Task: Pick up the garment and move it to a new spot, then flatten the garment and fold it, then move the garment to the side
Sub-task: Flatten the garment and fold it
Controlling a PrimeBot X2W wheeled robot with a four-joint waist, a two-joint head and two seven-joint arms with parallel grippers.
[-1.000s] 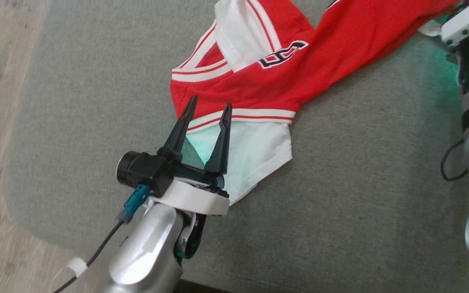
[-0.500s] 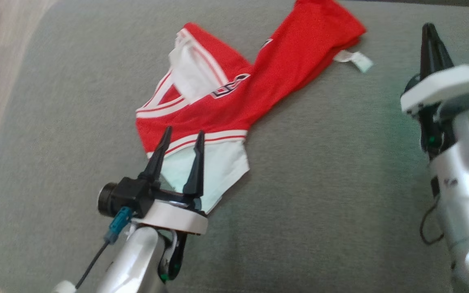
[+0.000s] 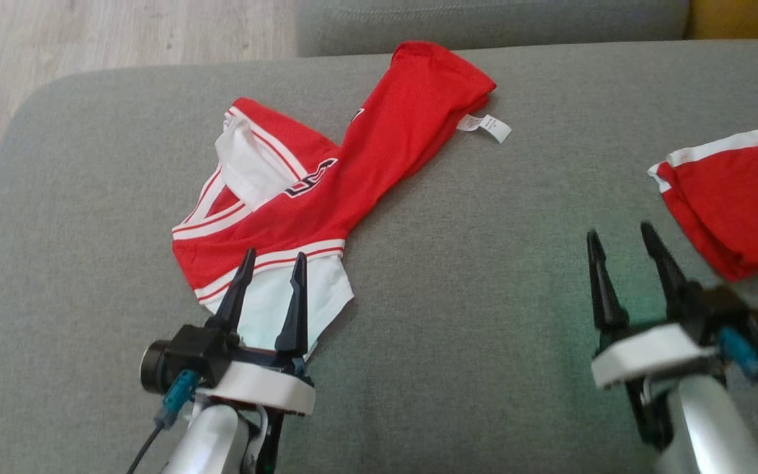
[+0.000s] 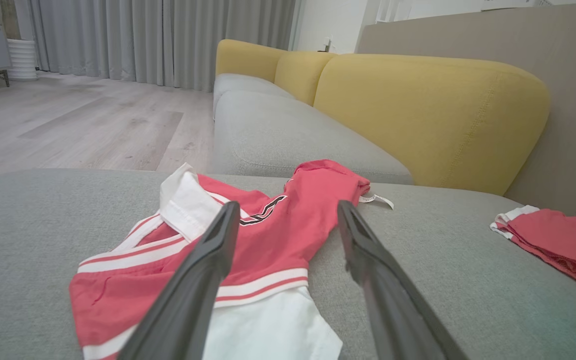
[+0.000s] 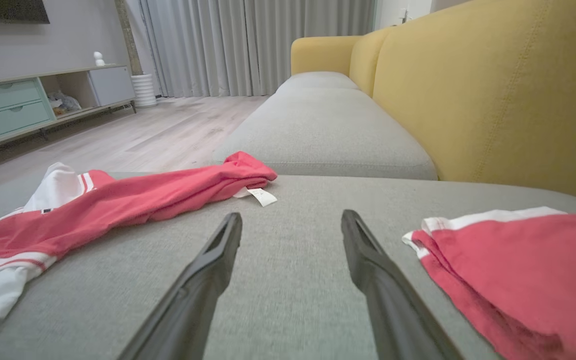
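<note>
1. Garment (image 3: 326, 191) placement: a red top with white bands and black lettering lies rumpled on the grey sofa seat (image 3: 484, 316), on the robot's left side of the cushion.
2. Its red body runs up and away toward the far edge of the seat, bunched into a narrow strip. A small white label (image 3: 484, 125) sticks out flat at that far end.
3. Its near end shows a white panel below a red-and-white striped band. A white flap is turned over near the neckline.
4. The left pincer (image 3: 275, 254) stands wide, with nothing between its fingers. In the head view its tips lie over the striped band and the white panel. Whether they touch the fabric I cannot tell.
5. The right pincer (image 3: 618, 230) is also spread wide and holds nothing. It sits above bare grey cushion, well apart from the garment. It is slightly blurred in the head view.
6. A red cloth (image 3: 741, 197) with a white edge lies folded on the seat just to the right of the right pincer, apart from its fingers.
7. A yellow backrest (image 4: 418, 110) rises behind the seat, and pale wood floor (image 3: 122, 33) shows beyond the cushion's left edge.
</note>
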